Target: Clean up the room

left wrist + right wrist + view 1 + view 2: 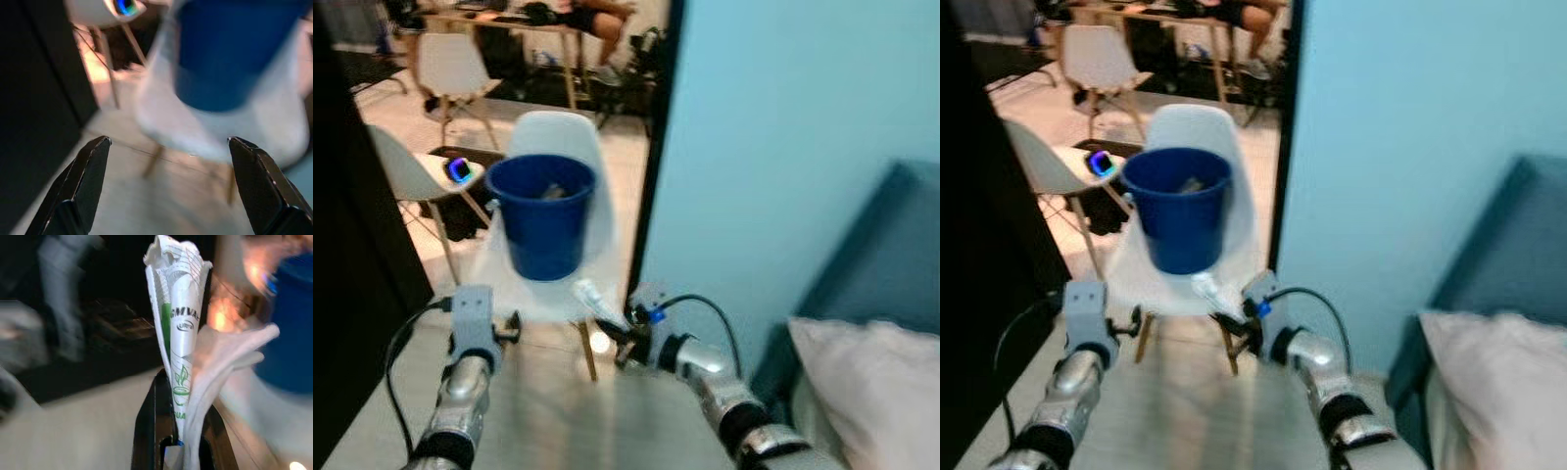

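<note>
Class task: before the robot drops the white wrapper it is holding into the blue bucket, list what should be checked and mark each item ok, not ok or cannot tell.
1. Right gripper shut firmly on the white wrapper: ok.
2. Blue bucket upright on the white chair, mouth open: ok.
3. Wrapper over the bucket's mouth: not ok; it is short of the bucket, near the seat's front edge.
4. Left gripper open and holding nothing: ok.
5. Room left in the bucket: cannot tell; something pale lies inside, depth unclear.
</note>
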Tool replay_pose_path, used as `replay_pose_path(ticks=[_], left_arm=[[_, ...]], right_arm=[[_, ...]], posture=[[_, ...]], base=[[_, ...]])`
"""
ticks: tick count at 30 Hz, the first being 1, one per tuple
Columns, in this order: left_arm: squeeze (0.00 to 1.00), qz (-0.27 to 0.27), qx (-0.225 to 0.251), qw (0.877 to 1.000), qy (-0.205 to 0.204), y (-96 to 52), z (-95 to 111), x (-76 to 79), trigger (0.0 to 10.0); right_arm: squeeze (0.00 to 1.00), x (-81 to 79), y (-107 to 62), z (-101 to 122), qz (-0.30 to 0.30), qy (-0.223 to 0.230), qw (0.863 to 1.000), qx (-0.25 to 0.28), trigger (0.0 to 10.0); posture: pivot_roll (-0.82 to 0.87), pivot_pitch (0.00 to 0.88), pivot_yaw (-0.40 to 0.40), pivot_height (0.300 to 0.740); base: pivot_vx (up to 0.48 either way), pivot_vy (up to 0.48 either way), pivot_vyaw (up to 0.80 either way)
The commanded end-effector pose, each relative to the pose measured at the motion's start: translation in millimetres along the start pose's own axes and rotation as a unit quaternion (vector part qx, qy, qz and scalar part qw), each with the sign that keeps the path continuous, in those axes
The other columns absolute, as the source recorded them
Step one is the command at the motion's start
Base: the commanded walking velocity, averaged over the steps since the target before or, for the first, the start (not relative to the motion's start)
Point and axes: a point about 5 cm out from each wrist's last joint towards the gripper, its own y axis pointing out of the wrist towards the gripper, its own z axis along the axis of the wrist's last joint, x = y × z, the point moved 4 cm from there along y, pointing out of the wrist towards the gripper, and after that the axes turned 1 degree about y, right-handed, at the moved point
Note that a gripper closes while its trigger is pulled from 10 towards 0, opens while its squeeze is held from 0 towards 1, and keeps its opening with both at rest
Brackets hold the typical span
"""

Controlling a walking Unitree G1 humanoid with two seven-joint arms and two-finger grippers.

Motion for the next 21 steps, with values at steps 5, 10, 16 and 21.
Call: replay_pose_path(ticks=[5,10,16,21], left_arm=[[0.00,-0.007,0.049,0.999,-0.013,9.9,32,15.6,10.0],[0.00,-0.027,0.070,0.997,-0.017,10.9,45,26.0,10.0],[0.00,-0.066,0.103,0.992,-0.014,11.0,66,42.5,10.0],[0.00,-0.079,0.115,0.989,-0.041,12.9,80,50.4,10.0]], right_arm=[[0.00,2.1,4.5,27,0.028,-0.021,0.999,0.037,10.0],[0.00,20.8,6.6,38,-0.036,-0.013,0.998,0.049,10.0],[0.00,42.0,3.3,51,-0.101,0.001,0.993,0.063,10.0],[0.00,44.9,3.8,61,-0.101,0.011,0.992,0.076,10.0]], posture=[[0.00,0.015,-0.062,0.740],[0.01,0.020,-0.063,0.740],[0.01,0.026,-0.059,0.740],[0.00,0.030,-0.055,0.740]], base=[[0.431,0.000,0.68],[0.431,0.000,0.27],[0.430,0.000,0.00],[0.432,0.000,-0.64]])
